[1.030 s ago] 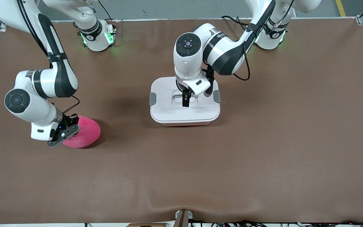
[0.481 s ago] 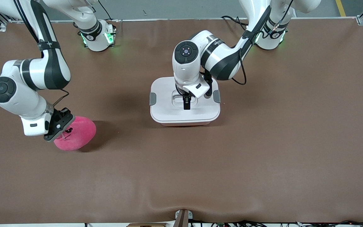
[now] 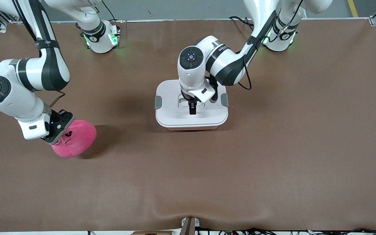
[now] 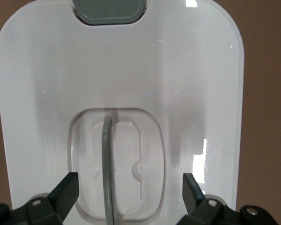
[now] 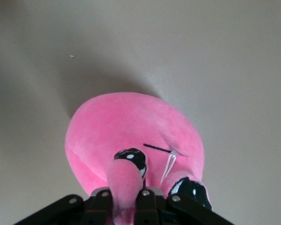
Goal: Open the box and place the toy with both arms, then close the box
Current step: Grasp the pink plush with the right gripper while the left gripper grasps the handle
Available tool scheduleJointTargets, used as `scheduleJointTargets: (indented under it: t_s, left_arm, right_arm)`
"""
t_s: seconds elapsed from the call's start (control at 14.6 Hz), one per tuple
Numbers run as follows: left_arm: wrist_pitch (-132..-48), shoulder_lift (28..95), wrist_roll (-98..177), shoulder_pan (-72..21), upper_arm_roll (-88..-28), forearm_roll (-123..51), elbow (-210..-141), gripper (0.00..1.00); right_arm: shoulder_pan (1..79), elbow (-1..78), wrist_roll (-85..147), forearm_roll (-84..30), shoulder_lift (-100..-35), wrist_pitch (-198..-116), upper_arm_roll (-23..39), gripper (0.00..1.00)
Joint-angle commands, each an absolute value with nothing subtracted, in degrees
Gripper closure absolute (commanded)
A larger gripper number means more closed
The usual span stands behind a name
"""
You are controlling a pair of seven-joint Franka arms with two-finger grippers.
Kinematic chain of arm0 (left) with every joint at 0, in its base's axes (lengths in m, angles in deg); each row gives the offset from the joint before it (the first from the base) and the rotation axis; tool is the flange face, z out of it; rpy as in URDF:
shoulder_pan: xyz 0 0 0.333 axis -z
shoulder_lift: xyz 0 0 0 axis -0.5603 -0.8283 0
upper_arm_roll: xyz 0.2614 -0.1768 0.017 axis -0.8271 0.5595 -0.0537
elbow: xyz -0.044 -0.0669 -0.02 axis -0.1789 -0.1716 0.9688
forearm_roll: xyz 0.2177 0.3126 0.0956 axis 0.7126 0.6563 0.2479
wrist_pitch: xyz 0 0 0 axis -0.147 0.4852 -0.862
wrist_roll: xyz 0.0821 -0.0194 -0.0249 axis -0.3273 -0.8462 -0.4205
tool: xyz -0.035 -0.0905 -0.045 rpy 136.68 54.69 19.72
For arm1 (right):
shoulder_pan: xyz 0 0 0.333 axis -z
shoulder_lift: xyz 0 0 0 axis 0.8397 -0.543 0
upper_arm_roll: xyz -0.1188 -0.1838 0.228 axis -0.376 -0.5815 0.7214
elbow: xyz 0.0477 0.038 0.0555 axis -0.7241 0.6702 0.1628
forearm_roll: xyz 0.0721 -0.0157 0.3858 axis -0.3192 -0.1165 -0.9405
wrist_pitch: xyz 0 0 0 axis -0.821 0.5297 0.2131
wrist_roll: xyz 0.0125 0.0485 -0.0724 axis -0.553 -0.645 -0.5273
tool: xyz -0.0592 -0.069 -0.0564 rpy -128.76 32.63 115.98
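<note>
Plush, front view: the pink toy (image 3: 73,138) is hanging tilted in the right gripper (image 3: 59,130), well apart from the box (image 3: 191,106), toward the right arm's end of the table; I cannot tell whether its underside is touching the table (image 3: 273,147).
Plastic, front view: the box is sitting closed, its white lid (image 3: 171,114) on, 2 grey clips (image 3: 158,102) at the sides; the left gripper (image 3: 192,109) is hovering over the lid's middle.
Left wrist view: 2 fingers (image 4: 65,190) are standing wide apart, either side of the recessed grey handle (image 4: 107,168), gripping nothing.
Right wrist view: the jaws are pinching a soft eye stalk (image 5: 124,180) of the toy, closed tight on it.
Handling, toy: probably light and squashy; held by 1 stalk it is likely swinging, so the body would be a surer hold.
Handling, box: lid looking stiff and smooth, likely slippery; the thin handle is the sensible grasp, and the clips may need freeing.
</note>
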State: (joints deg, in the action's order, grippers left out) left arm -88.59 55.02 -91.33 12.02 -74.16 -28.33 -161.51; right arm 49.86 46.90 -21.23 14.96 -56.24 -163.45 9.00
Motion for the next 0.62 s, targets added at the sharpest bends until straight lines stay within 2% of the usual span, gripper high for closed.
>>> scheduleJointTargets:
  t_s: [0.0,0.14,0.21,0.55]
  left_arm:
    - [-89.6,55.6,-92.4,12.8,-74.5,-27.6,-162.3,0.66]
    - [-89.7,55.7,-92.4,12.9,-74.5,-27.6,-162.2,0.96]
    - [-89.7,55.7,-92.4,12.9,-74.5,-27.6,-162.2,1.00]
    - [-89.7,56.0,-92.4,12.9,-74.5,-27.6,-162.2,1.00]
  right_arm:
    - [50.2,47.1,-23.8,16.1,-54.0,-161.1,9.1,1.00]
    - [50.2,46.7,-23.8,16.1,-54.0,-160.7,9.2,1.00]
    - [50.1,46.7,-23.8,16.1,-54.0,-160.7,9.2,1.00]
    - [49.4,45.6,-23.2,16.0,-54.0,-159.7,9.6,1.00]
